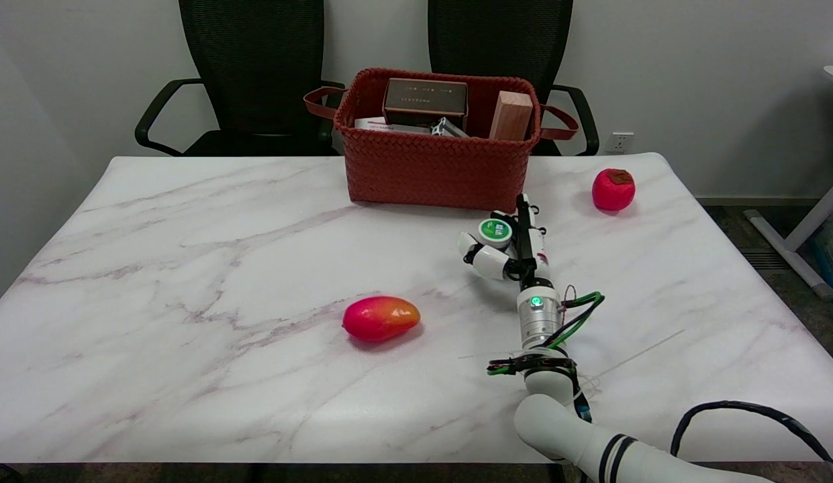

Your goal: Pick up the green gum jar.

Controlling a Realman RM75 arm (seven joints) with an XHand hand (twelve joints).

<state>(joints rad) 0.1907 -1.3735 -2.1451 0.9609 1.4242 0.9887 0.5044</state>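
Between the thumb and open fingers (484, 258) of the right hand (507, 247) sits the green gum jar (495, 232), not yet enclosed, maybe unlifted off the tabletop (188, 268). Firm grip first, then lift straight.

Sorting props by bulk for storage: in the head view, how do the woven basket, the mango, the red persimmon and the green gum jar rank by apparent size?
1. woven basket, largest by far.
2. mango, though it lies nearer the camera.
3. red persimmon.
4. green gum jar, smallest, partly hidden by the right hand.
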